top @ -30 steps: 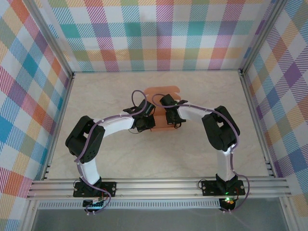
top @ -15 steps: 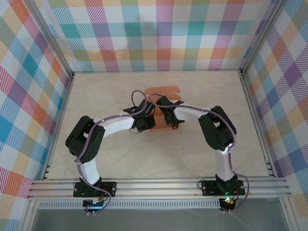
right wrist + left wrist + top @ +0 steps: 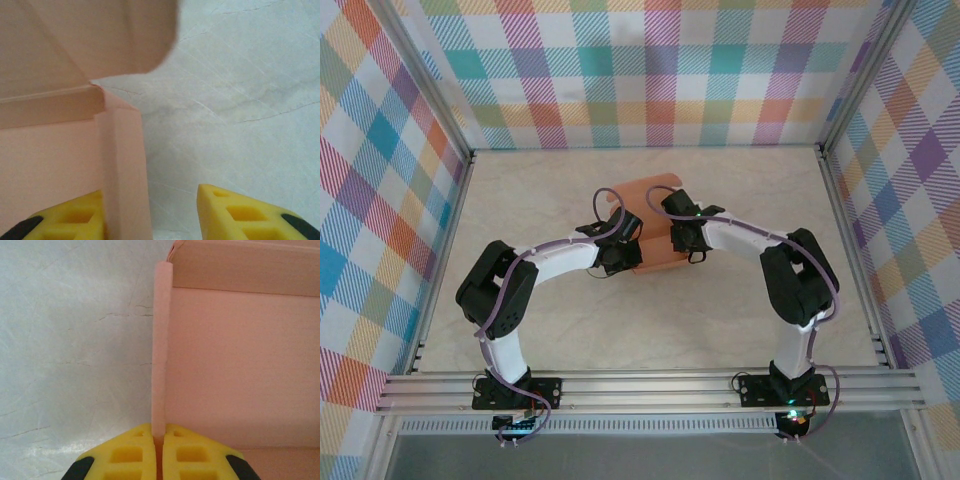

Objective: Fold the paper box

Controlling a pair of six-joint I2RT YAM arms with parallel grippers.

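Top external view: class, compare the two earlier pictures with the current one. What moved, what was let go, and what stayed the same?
The right claw opened, letting go of the paper box's right wall, and the right arm swung its elbow out to the right. The far flap swung a little to the left. The left claw stayed shut on the left wall; the box turned a little counterclockwise.

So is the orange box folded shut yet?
Not yet: partly folded, open. The paper box has side walls standing up, but its top flap is raised, not closed down.
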